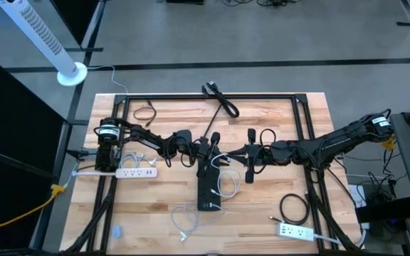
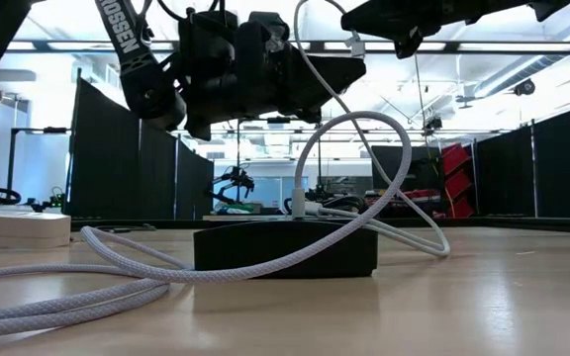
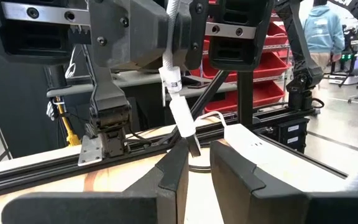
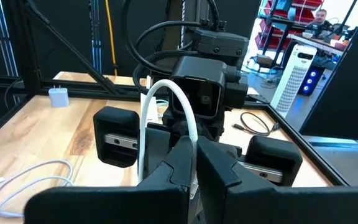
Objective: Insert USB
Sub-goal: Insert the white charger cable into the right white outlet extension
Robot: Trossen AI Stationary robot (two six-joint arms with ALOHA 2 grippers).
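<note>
Your left gripper (image 3: 194, 165) has its fingers open around the tip of the white USB plug (image 3: 182, 118), which hangs at the centre of the left wrist view. Its long axis runs nearly upright, leaning slightly, with the dark metal tip pointing down between the fingers. Your right gripper (image 4: 191, 165) is pinched on the white cable (image 4: 166, 109) that arches over it in the right wrist view.

In the high view both grippers meet at the frame's centre, just above the black hub (image 1: 209, 186). White cable loops spill beside the hub, and a white power strip (image 1: 136, 172) lies left of centre. A second strip (image 1: 296, 231) sits at lower right, near a black coiled cable (image 1: 295, 208).

In the low view the arms crowd the top edge, and the hub's ports are too dark to make out.
</note>
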